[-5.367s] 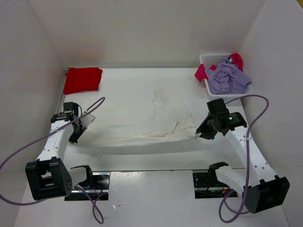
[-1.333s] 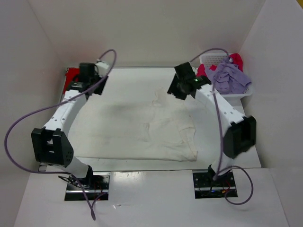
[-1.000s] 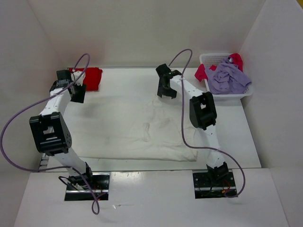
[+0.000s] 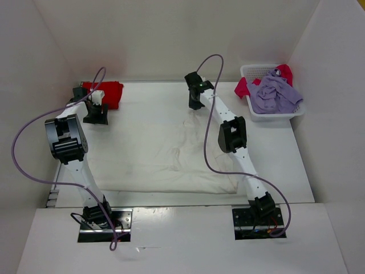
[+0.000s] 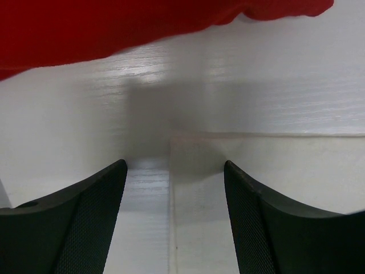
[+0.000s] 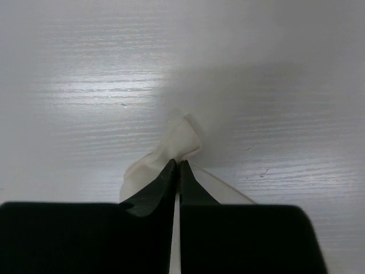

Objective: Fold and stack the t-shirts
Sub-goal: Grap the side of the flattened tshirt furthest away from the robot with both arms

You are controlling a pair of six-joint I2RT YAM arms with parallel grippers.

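- Shows an off-white cloth t-shirt (image 4: 171,154) spread flat across the middle of the white table (image 4: 274,154), its far edge reaching toward the back wall.
- Catches the right gripper (image 6: 175,166) at the shirt's far right corner, jaws pressed together on a small bunched nub of fabric. Looks like a hold meant to keep that edge taut.
- Finds the left gripper (image 5: 175,167) low over the far left corner, jaws parted and gripping nothing, with the squared cloth corner lying flat on the table between the fingers. Likely lined up to pinch that corner.
- Places a folded red cloth t-shirt (image 4: 108,94) just beyond the left gripper, at the table's far left and apart from the off-white cloth. Probably the base of the stack.
- Leaves a lavender purple cloth t-shirt (image 4: 276,94) and a pinkish red cloth t-shirt (image 4: 242,87) heaped unfolded in a white plastic mesh basket (image 4: 272,115) at far right, well apart from both arms.
- Puts the job early on: one shirt folded, one laid out, two waiting.
- Warns of a skewed fold if only one corner is held when the edge is moved.
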